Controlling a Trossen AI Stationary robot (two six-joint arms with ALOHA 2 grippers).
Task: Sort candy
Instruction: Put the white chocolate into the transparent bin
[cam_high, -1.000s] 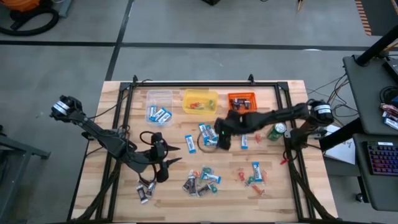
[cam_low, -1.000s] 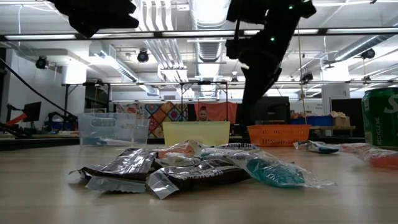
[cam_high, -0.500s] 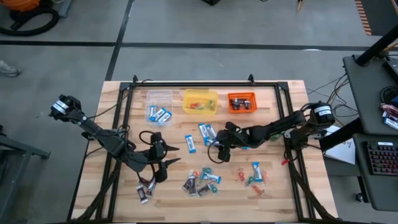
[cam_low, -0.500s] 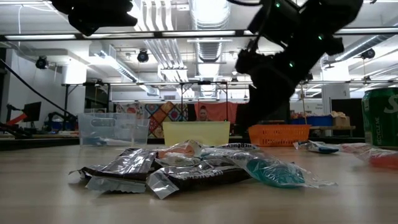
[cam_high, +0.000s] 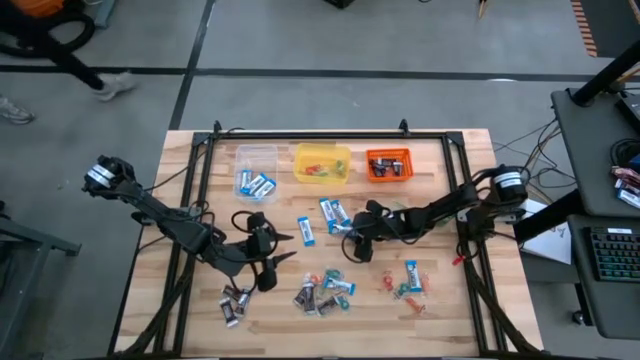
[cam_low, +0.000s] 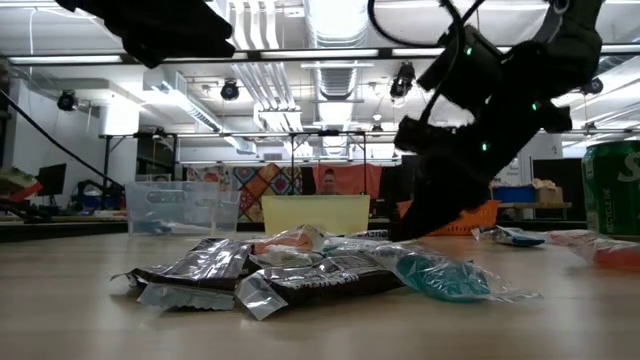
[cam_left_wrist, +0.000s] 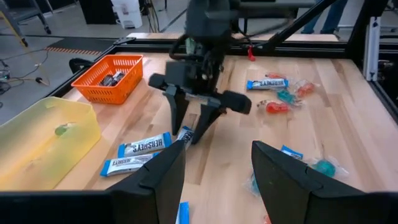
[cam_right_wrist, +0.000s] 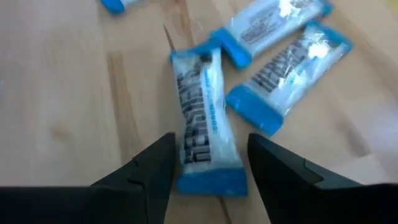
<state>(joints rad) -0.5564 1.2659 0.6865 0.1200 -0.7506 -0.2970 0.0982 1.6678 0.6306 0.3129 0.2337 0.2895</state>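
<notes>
Blue-and-white candy lies at the table's middle, and mixed wrapped candy is heaped nearer the front. My right gripper is open, low over the table and slanting down. Its fingers stand on either side of one blue-and-white candy lying flat on the wood, and no touch shows. In the left wrist view the same gripper straddles that candy's end. My left gripper hangs open above the table's left half, holding nothing.
A clear tub with blue-and-white candy, a yellow tub and an orange tub stand in a row at the far edge. Dark brown candy lies front left, small red and green candy front right. A green can stands at the right.
My right gripper has come down from well above the table until it is just over the wood, shifting toward the near edge and tipping less steeply downward. Its fingers have stayed open. The candy has not moved.
</notes>
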